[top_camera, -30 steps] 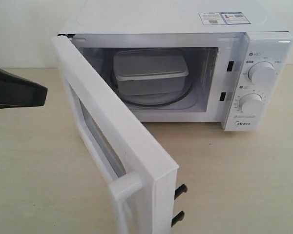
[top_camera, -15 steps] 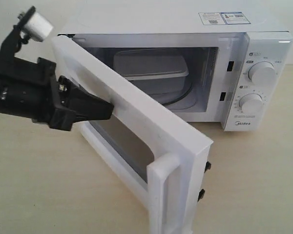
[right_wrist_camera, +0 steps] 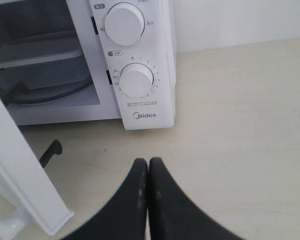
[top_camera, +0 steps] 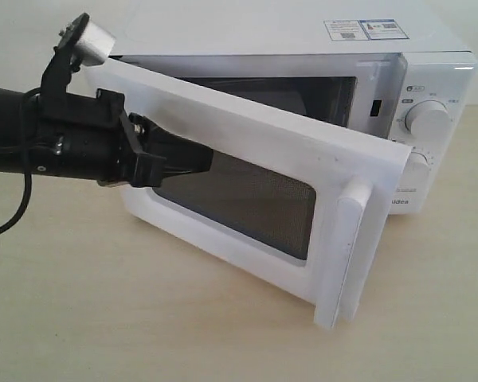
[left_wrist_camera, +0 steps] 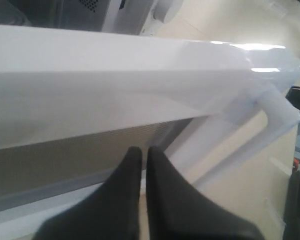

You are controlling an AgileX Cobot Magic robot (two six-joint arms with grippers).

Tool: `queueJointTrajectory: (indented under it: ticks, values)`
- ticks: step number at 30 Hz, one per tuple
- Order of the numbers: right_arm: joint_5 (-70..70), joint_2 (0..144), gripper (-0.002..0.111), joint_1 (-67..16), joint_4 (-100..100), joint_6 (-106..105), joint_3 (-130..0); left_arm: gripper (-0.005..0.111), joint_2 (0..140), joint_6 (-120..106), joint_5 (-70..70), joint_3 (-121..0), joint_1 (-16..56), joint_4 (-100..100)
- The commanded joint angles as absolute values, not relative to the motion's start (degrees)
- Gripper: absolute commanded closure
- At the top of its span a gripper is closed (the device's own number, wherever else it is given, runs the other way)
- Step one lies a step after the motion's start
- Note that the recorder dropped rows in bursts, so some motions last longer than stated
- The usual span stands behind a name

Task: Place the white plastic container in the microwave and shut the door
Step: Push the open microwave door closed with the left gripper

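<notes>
The black left tool [top_camera: 201, 163], its two fingers drawn together with nothing between them, presses its tips against the dark mesh window [top_camera: 251, 199] of the white microwave door [top_camera: 263, 139], which stands partly open. The contact sits nearer the hinge than the vertical white bar handle [top_camera: 350, 239], so leverage looks poor. The tips may skate along the smooth pane, or the push may slide the whole white boxy microwave [top_camera: 247, 28] across the pale wooden table [top_camera: 103, 318] instead of latching it. The small white-capped camera mount [top_camera: 92, 40] above the arm rides close to the door's top corner and could knock it. A gentle push may also stop short, leaving the black latch hook [right_wrist_camera: 51, 150] outside its slot. The shallow white translucent plastic container [right_wrist_camera: 37, 60] already sits inside the cavity on the turntable, clear of the door as far as the right wrist view shows. On the roof, a white sticker [top_camera: 365, 29] carries a code square and blue and red marks, its print too small to read. The right panel has an upper round white knob [right_wrist_camera: 124, 24] and a lower round white knob [right_wrist_camera: 136, 80] ringed by tiny numerals, with "Midea" [right_wrist_camera: 145, 115] printed below. The black right tool [right_wrist_camera: 148, 162], pinched together and empty, hovers over the table before that panel. Whether it lies in the door's swing I cannot tell.
</notes>
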State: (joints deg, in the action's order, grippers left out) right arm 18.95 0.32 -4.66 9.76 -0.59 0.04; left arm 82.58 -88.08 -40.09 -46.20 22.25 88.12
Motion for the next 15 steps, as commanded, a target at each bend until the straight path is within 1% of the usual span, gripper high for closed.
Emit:
queueJointTrajectory:
  ticks: [1,10,15]
  values:
    - [18.5,0.0,0.108,-4.5,9.8,-0.5,0.0,0.102,82.1,-88.5,-45.3,-46.1,22.6,88.7]
    - [18.5,0.0,0.108,-4.5,9.3,-2.0,0.0,0.102,76.2,-83.7,-44.5,-46.0,22.6,86.5]
    - [18.5,0.0,0.108,-4.5,9.7,-2.0,0.0,0.102,70.3,-72.7,-45.1,-45.9,22.6,73.9]
